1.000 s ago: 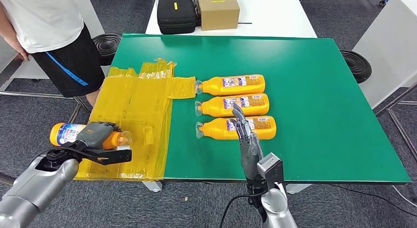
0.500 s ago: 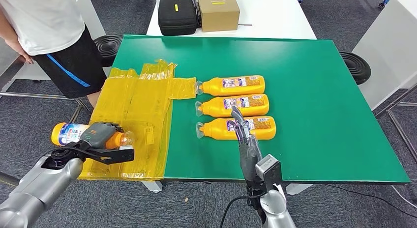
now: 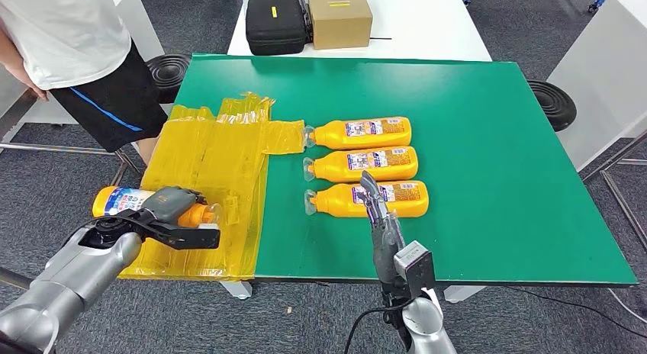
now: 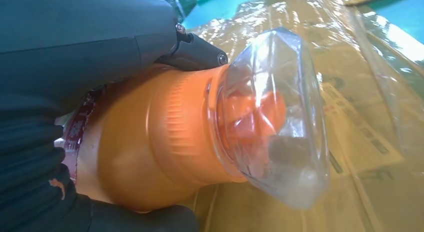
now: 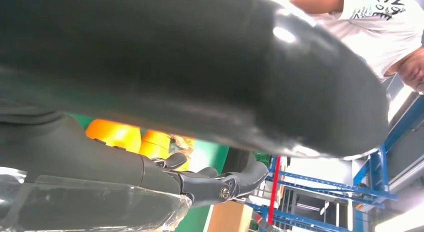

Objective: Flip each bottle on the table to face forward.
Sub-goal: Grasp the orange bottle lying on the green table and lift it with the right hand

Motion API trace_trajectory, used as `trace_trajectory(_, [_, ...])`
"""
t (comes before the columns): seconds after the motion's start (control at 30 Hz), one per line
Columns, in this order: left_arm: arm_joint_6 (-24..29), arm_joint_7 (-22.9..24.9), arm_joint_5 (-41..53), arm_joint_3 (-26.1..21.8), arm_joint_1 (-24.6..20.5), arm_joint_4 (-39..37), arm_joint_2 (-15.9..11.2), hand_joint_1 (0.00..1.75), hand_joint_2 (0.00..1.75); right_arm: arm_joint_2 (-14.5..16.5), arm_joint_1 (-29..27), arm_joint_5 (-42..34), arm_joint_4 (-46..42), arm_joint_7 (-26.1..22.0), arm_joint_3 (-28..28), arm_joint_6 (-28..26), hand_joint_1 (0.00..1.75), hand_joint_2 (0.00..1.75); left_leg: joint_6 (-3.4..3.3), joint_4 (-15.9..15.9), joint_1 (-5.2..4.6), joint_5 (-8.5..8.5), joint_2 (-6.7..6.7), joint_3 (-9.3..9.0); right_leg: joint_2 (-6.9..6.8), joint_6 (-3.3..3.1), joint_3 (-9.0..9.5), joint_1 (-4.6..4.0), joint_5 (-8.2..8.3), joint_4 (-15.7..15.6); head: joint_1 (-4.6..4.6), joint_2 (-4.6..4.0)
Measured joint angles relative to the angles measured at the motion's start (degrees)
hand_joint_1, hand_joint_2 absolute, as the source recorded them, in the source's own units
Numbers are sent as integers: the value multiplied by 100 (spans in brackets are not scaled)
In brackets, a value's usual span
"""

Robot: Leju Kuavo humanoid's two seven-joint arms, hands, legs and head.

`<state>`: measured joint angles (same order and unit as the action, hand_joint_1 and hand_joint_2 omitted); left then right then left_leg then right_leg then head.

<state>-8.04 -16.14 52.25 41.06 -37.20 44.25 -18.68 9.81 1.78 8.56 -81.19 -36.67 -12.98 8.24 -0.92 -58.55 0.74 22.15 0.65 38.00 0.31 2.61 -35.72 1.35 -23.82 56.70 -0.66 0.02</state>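
Left hand [image 3: 169, 205] clamped around orange bottle [image 3: 130, 204], held lying sideways above yellow plastic sheet [image 3: 206, 163] at near-left edge of green worktop [image 3: 488, 140], clear cap toward three-bottle row [image 3: 365, 165]. Carry level, keep grip firm, set down alongside row with printed label up. Right hand [image 3: 375, 204] raised over nearest row bottle, fingers extended, holding nothing; keep clear.

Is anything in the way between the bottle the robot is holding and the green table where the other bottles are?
Nothing solid. The left hand grips the held bottle over the crinkled yellow plastic sheet, which lies before the bare green table and the three lying bottles.
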Motion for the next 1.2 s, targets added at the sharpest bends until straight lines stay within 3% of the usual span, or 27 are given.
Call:
trace_trajectory(0.37, [-231, 70, -49, 496, -30, 440, -130, 175, 175, 19, 163, -124, 258, 85, 1, -6, 0, 0, 0, 0, 0, 0, -2, 8, 1, 0, -8, 0, 0, 1, 1, 0])
trace_trajectory(0.97, [-236, 118, -223, 877, 16, 783, 3, 172, 175, 82, 275, -152, 456, 86, 10, -5, 0, 0, 0, -1, -1, 0, -3, 10, 1, 0, -14, 1, 0, 0, 0, 0])
trace_trajectory(1.0, [-227, 130, -215, 892, 14, 782, 44, 165, 175, 83, 273, -153, 456, 86, 13, -5, 0, 0, 0, -1, -1, 0, -2, 11, 0, 0, -13, 1, 0, 0, 0, 0])
trace_trajectory(1.03, [-217, 143, -204, 906, 9, 776, 85, 140, 175, 84, 270, -153, 456, 86, 18, -6, 0, 0, 0, -1, -1, 0, -2, 11, 0, 0, -13, 1, 0, 0, 0, 0])
trace_trajectory(1.13, [-184, 165, -188, 953, -9, 739, 176, 36, 175, 91, 255, -154, 456, 86, 37, -7, 0, 0, 0, -1, -1, 0, -3, 11, 1, 0, -12, 1, 1, 0, 0, 0])
trace_trajectory(1.2, [-165, 155, -206, 977, -12, 702, 217, 6, 175, 96, 242, -154, 456, 86, 56, -6, 0, 0, 0, -1, -1, 0, -5, 11, 3, 0, -14, 0, 1, 0, 0, 0])
